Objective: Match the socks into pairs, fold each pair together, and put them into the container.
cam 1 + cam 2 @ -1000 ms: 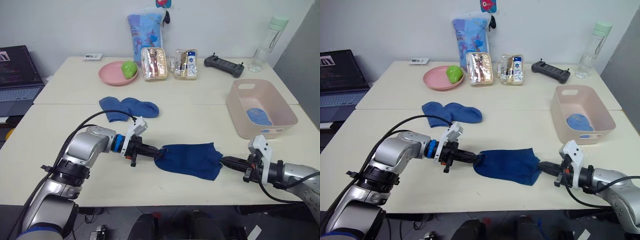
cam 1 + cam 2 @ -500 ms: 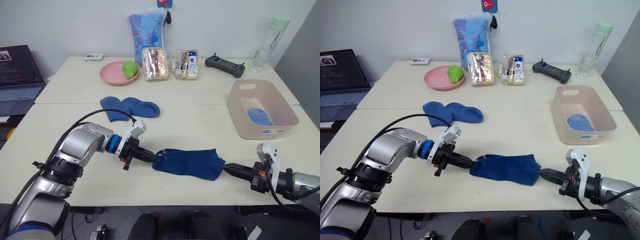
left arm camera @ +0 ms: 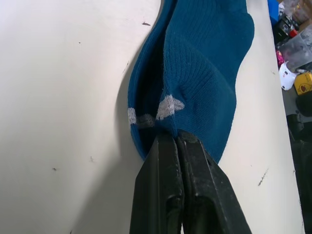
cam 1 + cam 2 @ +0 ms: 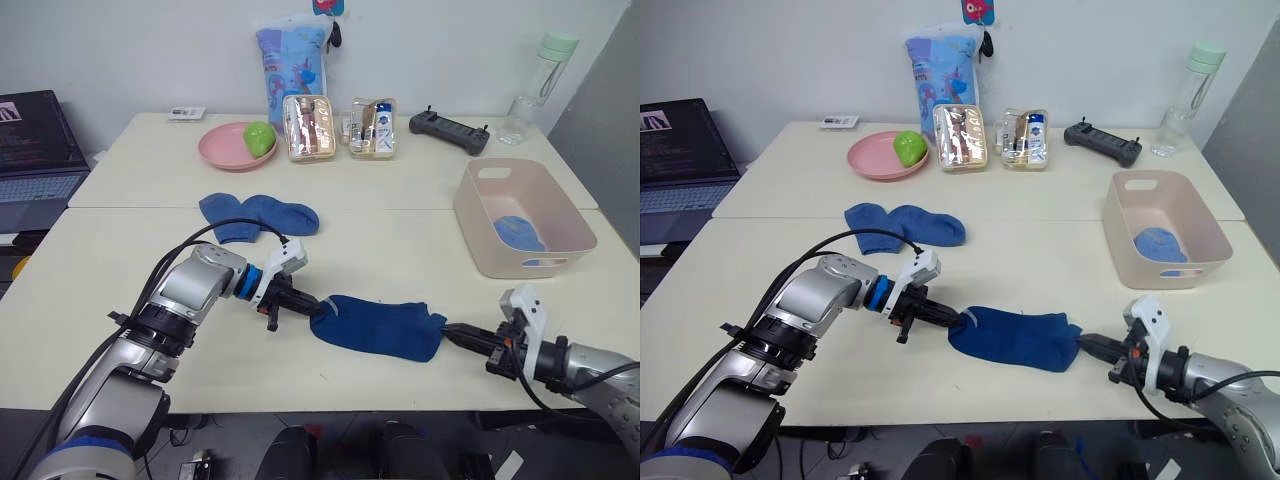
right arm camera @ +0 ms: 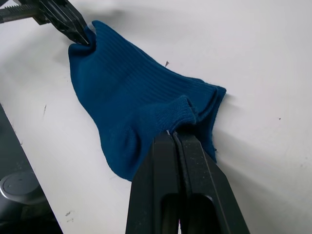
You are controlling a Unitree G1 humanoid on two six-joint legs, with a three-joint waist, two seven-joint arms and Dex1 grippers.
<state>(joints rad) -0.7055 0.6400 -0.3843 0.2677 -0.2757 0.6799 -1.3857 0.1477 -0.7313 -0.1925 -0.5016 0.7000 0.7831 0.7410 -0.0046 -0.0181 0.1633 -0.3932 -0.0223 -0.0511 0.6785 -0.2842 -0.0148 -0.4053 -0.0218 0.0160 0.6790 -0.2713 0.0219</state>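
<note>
Dark blue socks (image 4: 378,325) lie stacked flat on the table's front part, stretched between my two grippers. My left gripper (image 4: 312,306) is shut on the socks' left end (image 3: 170,117). My right gripper (image 4: 449,330) is shut on their right end (image 5: 180,109). Two lighter blue socks (image 4: 255,215) lie overlapping further back on the left. The pale pink container (image 4: 530,215) stands at the right with a light blue sock bundle (image 4: 516,234) inside.
At the back stand a pink plate (image 4: 230,148) with a green fruit, a patterned blue bag (image 4: 291,60), two clear pouches (image 4: 340,128), a black controller (image 4: 447,130) and a water bottle (image 4: 532,85). A laptop (image 4: 35,160) sits at the far left.
The socks held between the grippers have dropped flatter onto the table and narrowed. Both grippers have kept their hold, with the left one now a little further right.
</note>
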